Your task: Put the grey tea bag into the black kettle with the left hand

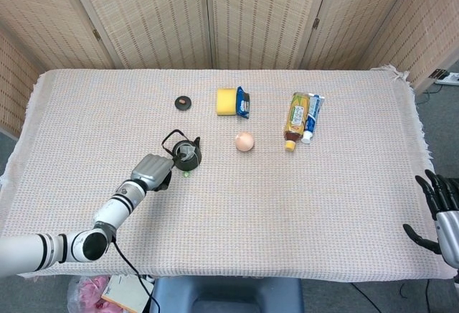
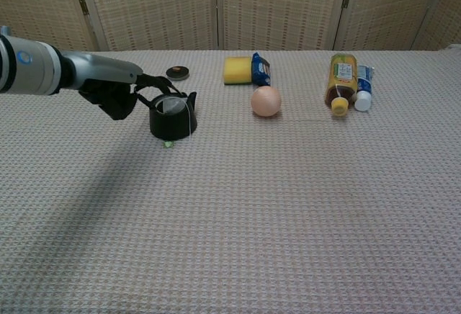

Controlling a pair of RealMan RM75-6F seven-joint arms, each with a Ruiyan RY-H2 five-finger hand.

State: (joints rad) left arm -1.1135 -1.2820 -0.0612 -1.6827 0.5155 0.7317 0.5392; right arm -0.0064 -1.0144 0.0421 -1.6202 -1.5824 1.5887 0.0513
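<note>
The black kettle [image 1: 187, 156] [image 2: 173, 117] stands lidless, left of the table's middle. The grey tea bag [image 1: 186, 157] [image 2: 171, 106] lies inside it. Its string hangs over the rim to a small green tag [image 1: 185, 174] [image 2: 168, 143] on the cloth. My left hand [image 1: 153, 171] [image 2: 115, 95] is just left of the kettle with its fingers stretched toward the kettle's handle [image 2: 150, 85], holding nothing. My right hand [image 1: 437, 209] hovers off the table's right edge, fingers spread, and shows only in the head view.
The kettle's lid [image 1: 183, 101] [image 2: 178, 72] lies behind the kettle. A yellow sponge [image 1: 227, 101] [image 2: 236, 70] and a blue packet [image 1: 243, 103] sit further back. An egg [image 1: 244, 141] [image 2: 266, 101] lies right of the kettle. A bottle [image 1: 295, 119] and a tube [image 1: 312, 115] lie further right.
</note>
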